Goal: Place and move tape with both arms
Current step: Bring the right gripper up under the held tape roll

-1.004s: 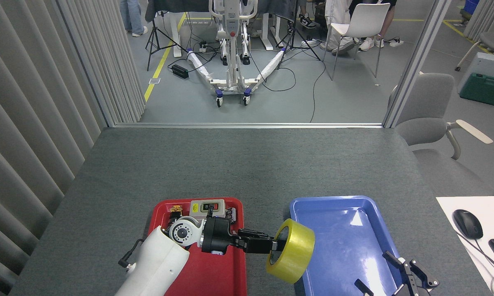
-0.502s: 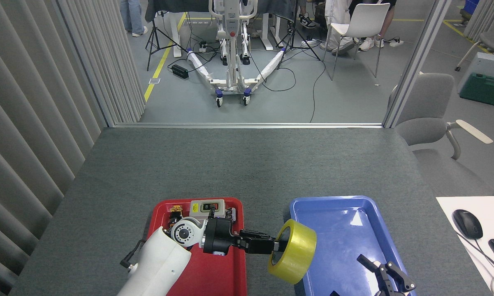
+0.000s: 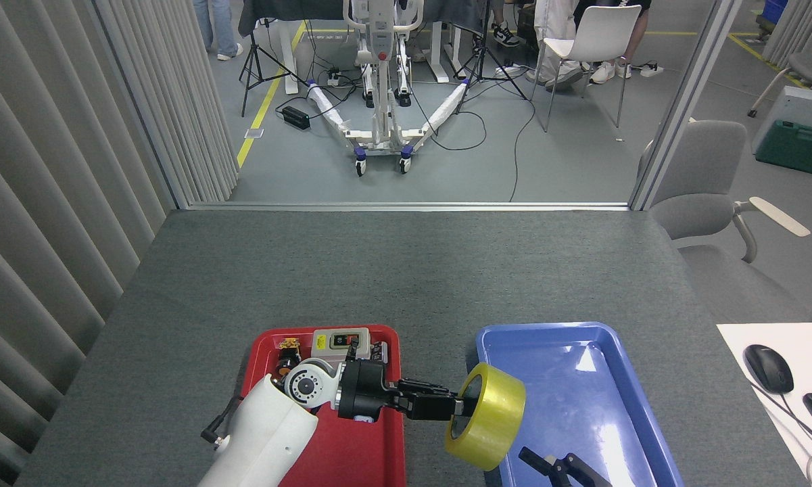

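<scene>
Tape [image 3: 492, 419] clamped in left gripper [image 3: 457, 406]

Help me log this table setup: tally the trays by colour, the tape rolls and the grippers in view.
Red tray: 1
Blue tray: 1
Yellow tape roll: 1, held by the left gripper
Grippers: 2, left gripper and right gripper
Total: 5

I see a glossy translucent yellow tape [image 3: 487, 417], a black left gripper [image 3: 457, 408] on a white arm shell [image 3: 264, 443], a red tray [image 3: 351, 446], a shiny blue tray [image 3: 581, 392], and a speckled dark grey desk [image 3: 406, 270]
</scene>
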